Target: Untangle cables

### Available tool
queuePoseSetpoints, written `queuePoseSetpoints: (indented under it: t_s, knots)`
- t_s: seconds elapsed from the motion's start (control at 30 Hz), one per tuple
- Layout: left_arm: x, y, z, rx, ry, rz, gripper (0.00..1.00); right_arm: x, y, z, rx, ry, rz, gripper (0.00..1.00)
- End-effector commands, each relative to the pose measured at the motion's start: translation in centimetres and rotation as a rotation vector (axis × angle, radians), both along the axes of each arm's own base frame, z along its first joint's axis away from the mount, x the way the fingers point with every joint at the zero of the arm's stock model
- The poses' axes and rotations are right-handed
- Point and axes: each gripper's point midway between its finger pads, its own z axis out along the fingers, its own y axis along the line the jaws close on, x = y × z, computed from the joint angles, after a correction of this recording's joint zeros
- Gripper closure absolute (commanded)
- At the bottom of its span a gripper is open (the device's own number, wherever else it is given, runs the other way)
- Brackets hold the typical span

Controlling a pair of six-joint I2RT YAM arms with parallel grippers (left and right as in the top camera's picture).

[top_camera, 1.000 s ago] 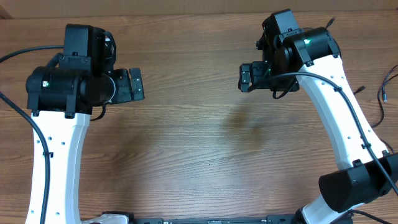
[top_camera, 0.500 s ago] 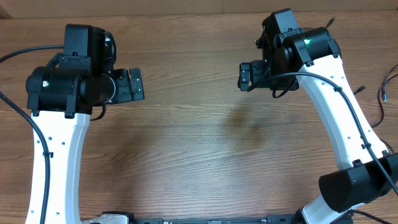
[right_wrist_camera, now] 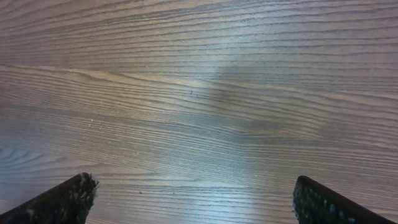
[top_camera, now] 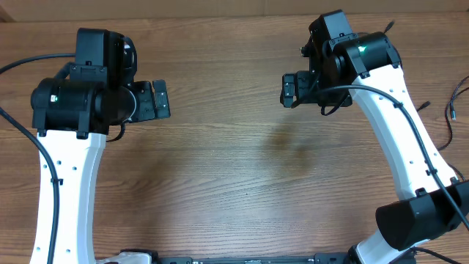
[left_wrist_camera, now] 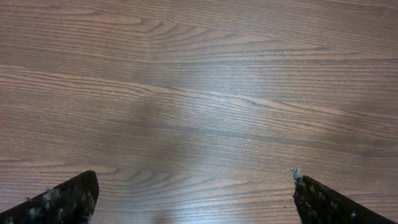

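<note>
Thin black cables (top_camera: 451, 103) with small plug ends lie at the table's far right edge in the overhead view, partly cut off by the frame and partly behind the right arm. One plug end (top_camera: 423, 106) pokes out beside that arm. My left gripper (top_camera: 160, 99) hovers over bare wood at the left, open and empty; the left wrist view (left_wrist_camera: 193, 186) shows only wood between its fingers. My right gripper (top_camera: 291, 90) hovers at the upper right of centre, open and empty, as the right wrist view (right_wrist_camera: 193, 186) also shows. Neither gripper is near the cables.
The wooden table (top_camera: 242, 169) fills the view. The thick black wires fixed to the arms run along the white links (top_camera: 51, 183). A small dark tip (top_camera: 389, 26) shows behind the right arm near the back edge.
</note>
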Motion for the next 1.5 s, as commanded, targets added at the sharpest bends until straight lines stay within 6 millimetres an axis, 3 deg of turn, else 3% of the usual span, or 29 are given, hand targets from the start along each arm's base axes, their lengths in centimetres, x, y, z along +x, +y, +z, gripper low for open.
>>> queuePoseSetpoints:
  t_s: [0.0,0.63,0.77,1.13,1.47]
  knots:
    - [0.2,-0.1,-0.1,0.005,0.003,-0.020,0.00,0.0,0.1,0.5,0.011,-0.016,-0.001,0.00]
    - [-1.4,0.9,2.1,0.037,-0.105,0.004,0.00,0.0,0.1,0.5,0.011,-0.016,-0.001,0.00]
    - [-2.1,0.7,1.2,0.023,-0.147,-0.001,0.00,0.0,0.1,0.5,0.010,-0.016,-0.001,0.00]
    - [-5.9,0.6,-4.3,-0.046,-0.315,0.028,0.01,0.0,0.1,0.5,0.010,-0.016,-0.001,0.00]
    - [-7.0,0.2,-5.9,-0.207,-0.630,0.105,0.00,0.0,0.1,0.5,0.010,-0.016,-0.001,0.00]
